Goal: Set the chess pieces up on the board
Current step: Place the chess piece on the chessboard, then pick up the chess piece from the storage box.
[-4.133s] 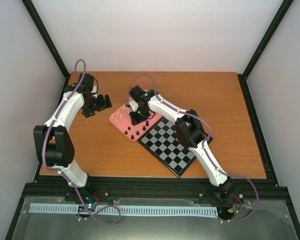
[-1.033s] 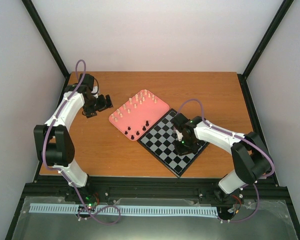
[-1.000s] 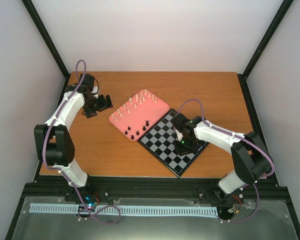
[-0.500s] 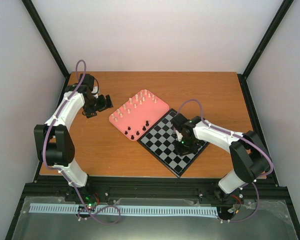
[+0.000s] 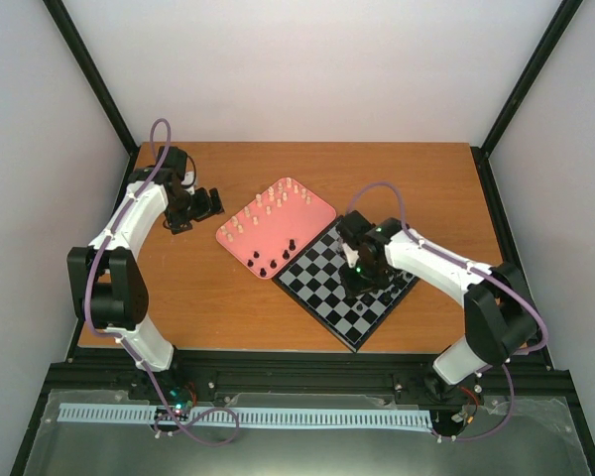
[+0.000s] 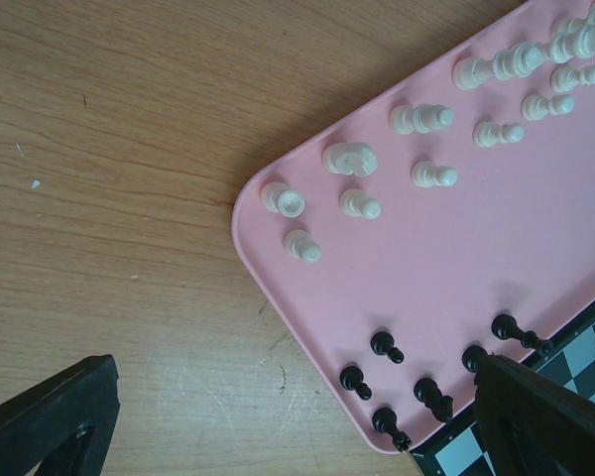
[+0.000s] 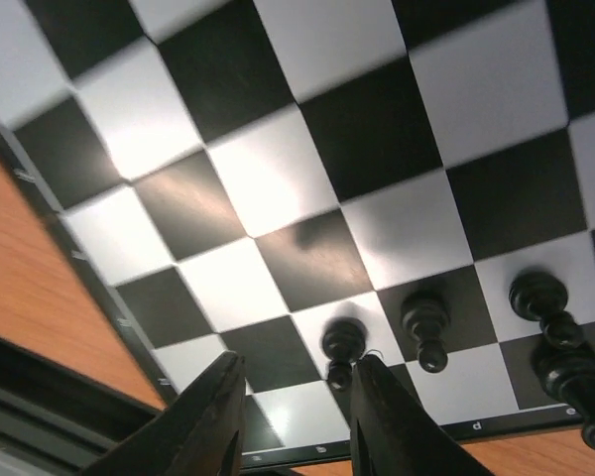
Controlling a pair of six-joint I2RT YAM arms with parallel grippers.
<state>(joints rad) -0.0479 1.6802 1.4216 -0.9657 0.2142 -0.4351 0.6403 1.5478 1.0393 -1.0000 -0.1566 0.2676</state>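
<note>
While poised low over the chessboard [image 5: 322, 288], showed the right gripper [image 7: 296, 369] with fingers parted and nothing between them. Found a black pawn [image 7: 342, 342] upright on the board just off one fingertip, with other black pieces [image 7: 423, 322] lined up close beside it in the rows nearest the rim. Judged this to be the letting-go of a placed piece. Saw the main hazard right there: could have clipped that pawn on lifting away or on any sideways swing, given so little room beside the finger, and sent it toppling into its neighbours. Could also have left it off-centre on its square; could not tell from the slanted wrist view. Noted the left gripper [image 6: 296, 397] spread wide and empty near the pink tray [image 6: 240, 218], well apart from the action. Reckoned most of the job undone, with cream pieces [image 6: 436, 117] and several black chessmen [image 6: 382, 345] waiting on the tray. Risked, on later pickups, nudging those crowded black ones at the tray corner beside the board's rim, being so tightly bunched.
</note>
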